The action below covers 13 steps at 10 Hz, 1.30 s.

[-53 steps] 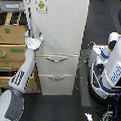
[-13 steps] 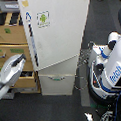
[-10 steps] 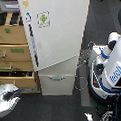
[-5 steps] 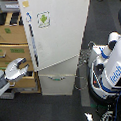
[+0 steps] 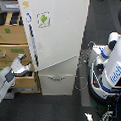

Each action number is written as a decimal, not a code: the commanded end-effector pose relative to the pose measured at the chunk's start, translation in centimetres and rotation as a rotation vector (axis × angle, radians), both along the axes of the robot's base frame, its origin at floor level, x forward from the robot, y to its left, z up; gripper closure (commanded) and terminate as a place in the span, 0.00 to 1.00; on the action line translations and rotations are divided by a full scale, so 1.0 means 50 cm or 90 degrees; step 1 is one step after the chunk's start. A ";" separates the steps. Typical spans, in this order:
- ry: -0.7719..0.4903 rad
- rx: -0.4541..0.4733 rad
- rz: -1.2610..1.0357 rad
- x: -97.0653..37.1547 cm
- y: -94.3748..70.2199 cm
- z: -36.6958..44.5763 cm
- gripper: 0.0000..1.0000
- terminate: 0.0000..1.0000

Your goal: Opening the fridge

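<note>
Showing: the fridge [image 5: 57,44], a tall white smooth-faced box, fills the centre of the frame from the top edge down to the lower middle.
Door: the large upper door [image 5: 55,34] is a flat white panel swung out at an angle; its lower edge slants across the upper drawer.
Labels: a small square sticker [image 5: 43,19] with a green figure sits high on the door, a yellow tag [image 5: 25,3] at its upper left corner, and a small blue mark [image 5: 28,17] near the left edge; no writing on these can be read.
Handle: a short silver bar [image 5: 56,78] runs across the drawer front.
Arm: the grey-and-white gripper [image 5: 24,62] reaches in from lower left, just beside the door's left edge; its jaws are spread apart and appear to hold nothing.
Cabinet: a tan wooden drawer cabinet [image 5: 12,45] stands at left behind the arm.
Robot body: a rounded white-and-blue shell [image 5: 112,68] at right carries blue lettering reading "fetch".
</note>
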<state>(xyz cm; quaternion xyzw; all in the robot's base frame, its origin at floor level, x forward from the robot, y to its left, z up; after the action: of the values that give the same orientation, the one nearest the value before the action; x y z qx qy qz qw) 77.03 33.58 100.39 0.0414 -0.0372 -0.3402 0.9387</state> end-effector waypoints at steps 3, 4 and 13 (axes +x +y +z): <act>-0.073 0.102 0.063 0.059 0.009 -0.168 0.00 0.00; -0.072 0.103 0.067 0.093 -0.036 -0.179 0.00 0.00; -0.113 0.075 -0.091 -0.069 -0.382 0.065 0.00 0.00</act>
<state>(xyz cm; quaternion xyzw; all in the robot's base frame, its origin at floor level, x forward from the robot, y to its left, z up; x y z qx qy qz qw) 84.81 27.94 93.79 0.1227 -0.0624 -0.2625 0.9551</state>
